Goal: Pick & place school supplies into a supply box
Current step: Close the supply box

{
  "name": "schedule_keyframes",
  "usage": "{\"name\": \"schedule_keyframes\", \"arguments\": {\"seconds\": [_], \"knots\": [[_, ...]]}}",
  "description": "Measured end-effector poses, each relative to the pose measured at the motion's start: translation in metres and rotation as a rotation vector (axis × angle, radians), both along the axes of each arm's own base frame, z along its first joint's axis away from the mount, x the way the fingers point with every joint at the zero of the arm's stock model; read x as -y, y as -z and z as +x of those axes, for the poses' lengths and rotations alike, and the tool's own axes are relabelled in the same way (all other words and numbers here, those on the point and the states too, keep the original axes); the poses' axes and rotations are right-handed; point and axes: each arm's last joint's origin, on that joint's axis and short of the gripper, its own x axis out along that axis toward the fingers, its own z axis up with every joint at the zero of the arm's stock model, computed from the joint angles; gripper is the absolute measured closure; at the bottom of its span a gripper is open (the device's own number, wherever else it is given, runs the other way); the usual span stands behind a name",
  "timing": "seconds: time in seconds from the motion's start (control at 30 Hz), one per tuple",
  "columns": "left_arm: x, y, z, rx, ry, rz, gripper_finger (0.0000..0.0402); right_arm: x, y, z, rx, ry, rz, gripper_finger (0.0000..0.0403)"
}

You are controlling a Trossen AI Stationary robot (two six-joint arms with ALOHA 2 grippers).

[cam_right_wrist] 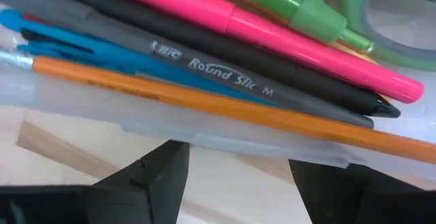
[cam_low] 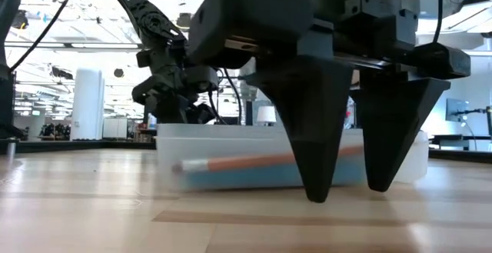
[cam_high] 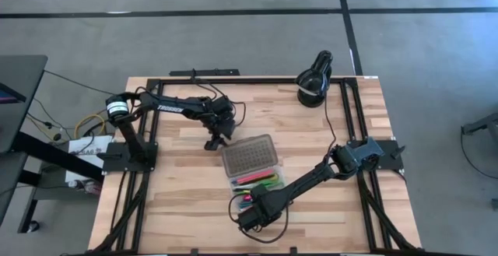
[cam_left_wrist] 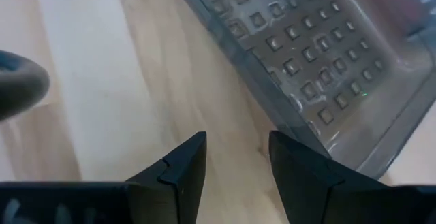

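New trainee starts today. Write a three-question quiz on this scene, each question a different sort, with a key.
1. True or false: the orange pencil lies inside the supply box, along its near wall.
2. Which gripper hangs beside the box's grey dotted lid? A) left gripper B) right gripper C) neither
3. Fill in: the pen printed with a brand name, lying between the pink marker and the orange pencil, is ____ in colour.

Key
1. True.
2. A; its fingers stand apart with nothing between them. The right gripper is at the box's other end, also open and empty.
3. Grey.
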Motion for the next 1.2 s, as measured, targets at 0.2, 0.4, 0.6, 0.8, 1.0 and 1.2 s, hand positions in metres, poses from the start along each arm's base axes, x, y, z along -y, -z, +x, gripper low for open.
{"name": "schedule_keyframes", "arguments": {"seconds": [0.2, 0.4, 0.6, 0.8, 1.0, 1.2], "knots": [[0.002, -0.004, -0.003, -0.001, 0.014, -0.039, 0.0246, 0.002, 0.000, -0.002, -0.017, -0.003, -0.029, 0.0165], [0.004, -0.020, -0.006, 0.050, 0.030, -0.034, 0.0246, -0.001, 0.000, -0.006, -0.023, -0.016, -0.061, 0.0165], [0.007, -0.032, -0.008, 0.102, 0.051, -0.046, 0.0246, 0.000, 0.000, -0.006, -0.015, -0.017, -0.077, 0.0165], [0.021, -0.042, -0.006, 0.132, 0.090, -0.047, 0.0246, 0.000, 0.000, -0.005, -0.008, -0.018, -0.091, 0.0165], [0.038, -0.049, -0.003, 0.148, 0.127, -0.053, 0.0246, 0.001, 0.000, -0.005, 0.001, -0.019, -0.108, 0.0165], [0.056, -0.051, 0.002, 0.155, 0.167, -0.062, 0.0246, 0.002, 0.000, -0.005, 0.001, -0.044, -0.114, 0.0165]]}}
